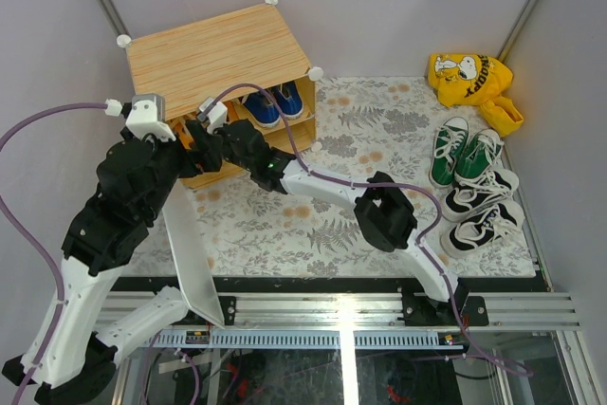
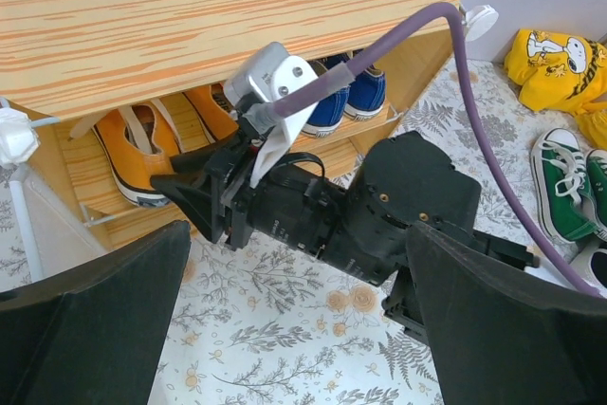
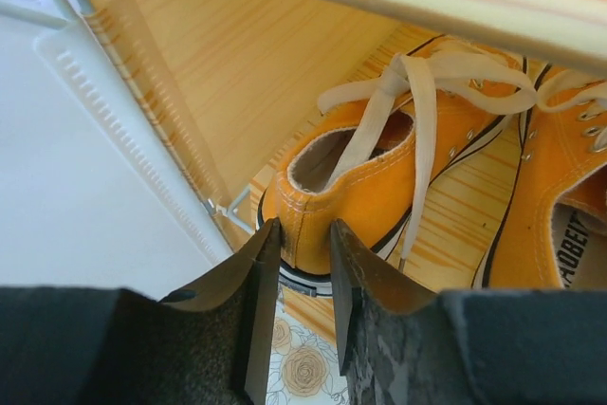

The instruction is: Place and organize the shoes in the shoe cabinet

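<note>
Two orange shoes (image 2: 128,163) lie side by side in the left part of the shoe cabinet (image 1: 218,49), with a blue pair (image 1: 275,101) further right inside it. The outer orange shoe (image 3: 379,177) sits close to the cabinet's wooden side wall. Its long axis runs from the opening towards the back, slightly skewed, with the heel facing out and the toe pointing inward.

The right hand (image 3: 303,227) is directly behind that heel. Its fingertips (image 3: 266,263) are set narrowly apart and bear on the heel's rear edge. Whether they pinch the heel or merely rest against it cannot be told.

The left hand (image 2: 299,234) hovers just outside the opening, fingers spread wide and carrying nothing, so the right hand is the nearer one.

Judgement: any seating or squaring move should travel along the shoe's axis, away from the hand.

A green pair (image 1: 465,154) and a black-and-white pair (image 1: 479,206) are not yet stowed and sit on the table (image 1: 285,225), well apart from the cabinet.
</note>
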